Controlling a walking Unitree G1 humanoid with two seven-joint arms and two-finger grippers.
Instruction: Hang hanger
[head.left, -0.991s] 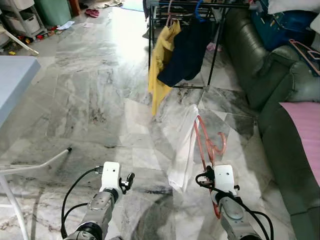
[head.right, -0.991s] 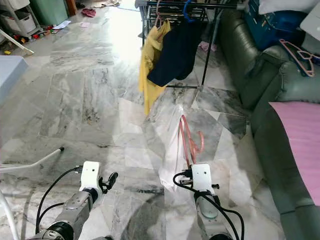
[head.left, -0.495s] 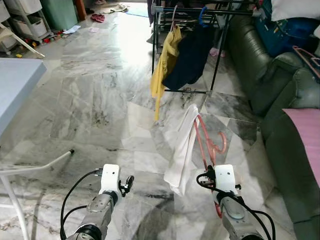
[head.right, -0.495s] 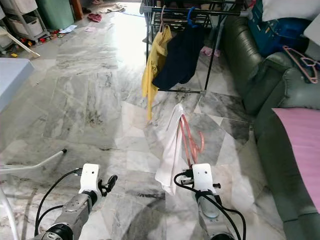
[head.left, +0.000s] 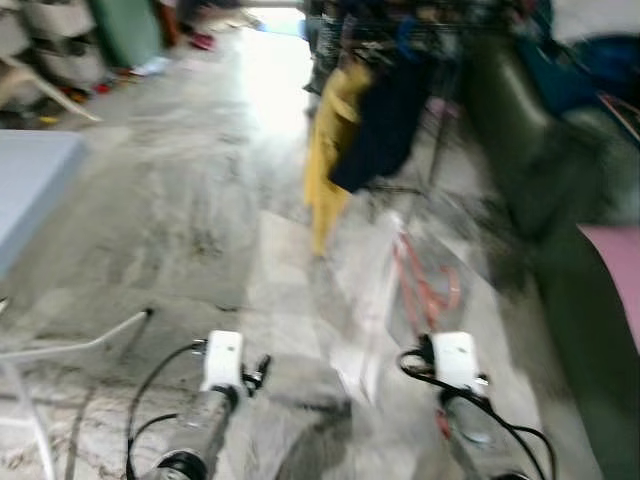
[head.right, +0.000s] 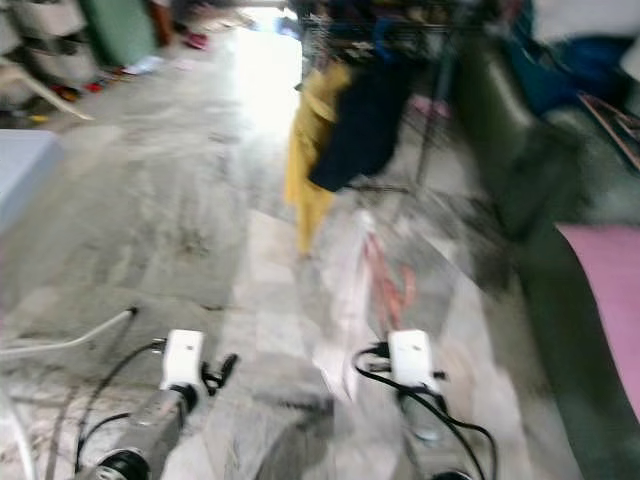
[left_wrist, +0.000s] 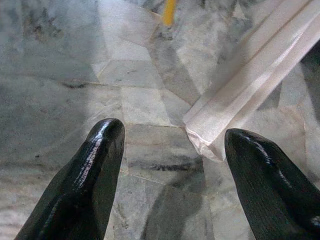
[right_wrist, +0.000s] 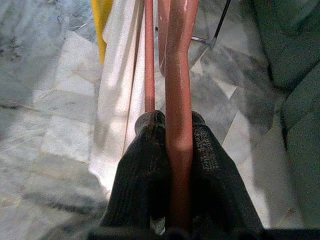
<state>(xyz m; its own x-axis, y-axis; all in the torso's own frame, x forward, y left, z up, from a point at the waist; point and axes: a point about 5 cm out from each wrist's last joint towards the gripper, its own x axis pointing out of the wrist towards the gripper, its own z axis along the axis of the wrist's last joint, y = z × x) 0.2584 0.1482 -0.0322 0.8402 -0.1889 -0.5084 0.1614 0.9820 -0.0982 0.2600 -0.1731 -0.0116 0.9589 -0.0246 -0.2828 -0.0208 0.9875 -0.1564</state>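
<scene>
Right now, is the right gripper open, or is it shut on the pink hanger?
Shut. In the right wrist view the right gripper has both black fingers pressed against the pink hanger, with the white garment draped beside it.

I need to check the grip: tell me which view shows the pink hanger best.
The right wrist view: the pink hanger is sharp there, clamped between the right gripper fingers, with the white cloth draped beside it. Both eye views show it only as a motion-blurred pink shape above that gripper. The left wrist view catches just the cloth.
</scene>
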